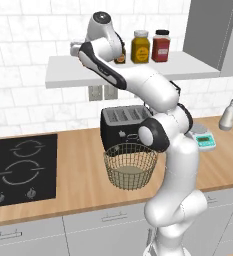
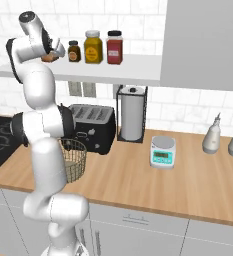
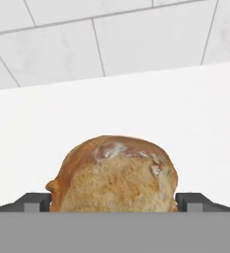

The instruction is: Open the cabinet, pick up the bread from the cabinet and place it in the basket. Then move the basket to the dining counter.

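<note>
Bread [image 3: 116, 173] sits close in the hand view, lower part cut off, between the gripper [image 3: 114, 201] fingertips, jaws spread wide, contact unclear.

Left base view: arm hides the bread; basket [image 1: 130, 166] on the surface before the toaster [image 1: 119, 125].

Right base view: bread [image 2: 49, 57] barely visible at the shelf's [image 2: 113, 70] left end; basket [image 2: 74, 159] half hidden.

The lower part of the bread [image 3: 115, 175] was cut off at the hand view's bottom, between the fingertips [image 3: 33, 201]. In the right base view, the hand [image 2: 52, 52] hid most of it.
</note>
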Robot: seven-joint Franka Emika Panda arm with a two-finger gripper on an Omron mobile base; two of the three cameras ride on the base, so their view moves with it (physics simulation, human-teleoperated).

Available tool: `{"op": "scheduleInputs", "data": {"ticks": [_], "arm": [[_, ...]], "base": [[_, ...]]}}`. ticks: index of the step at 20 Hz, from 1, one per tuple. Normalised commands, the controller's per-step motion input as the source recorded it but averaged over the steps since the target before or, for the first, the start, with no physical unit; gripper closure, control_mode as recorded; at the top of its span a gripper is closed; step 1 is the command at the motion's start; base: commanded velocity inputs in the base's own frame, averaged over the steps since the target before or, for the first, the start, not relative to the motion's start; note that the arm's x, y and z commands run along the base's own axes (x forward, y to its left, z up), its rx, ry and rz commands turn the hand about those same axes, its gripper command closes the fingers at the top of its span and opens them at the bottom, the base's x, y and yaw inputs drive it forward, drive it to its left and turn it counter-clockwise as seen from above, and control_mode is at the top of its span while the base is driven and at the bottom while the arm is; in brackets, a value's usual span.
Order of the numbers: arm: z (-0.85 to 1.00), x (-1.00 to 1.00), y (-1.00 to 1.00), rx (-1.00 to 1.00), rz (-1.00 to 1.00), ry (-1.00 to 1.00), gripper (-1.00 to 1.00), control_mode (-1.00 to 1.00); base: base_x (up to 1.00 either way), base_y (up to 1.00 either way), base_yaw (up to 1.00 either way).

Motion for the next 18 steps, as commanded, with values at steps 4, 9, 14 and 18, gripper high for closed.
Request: {"op": "scheduleInputs", "data": {"ticks": [4, 9, 14, 18], "arm": [[-0.01, -0.52, 0.0, 0.0, 0.03, -0.01, 1.0, -1.0], [0.07, -1.0, -0.11, 0.0, 0.05, -0.05, 1.0, -1.0], [0.16, -1.0, -0.21, 0.0, 0.02, -0.07, 1.0, -1.0], [0.07, -1.0, -0.3, 0.0, 0.01, -0.1, 1.0, -1.0]], "base": [[0.0, 0.0, 0.0], [0.0, 0.0, 0.0], [0.0, 0.0, 0.0], [0.0, 0.0, 0.0]]}}
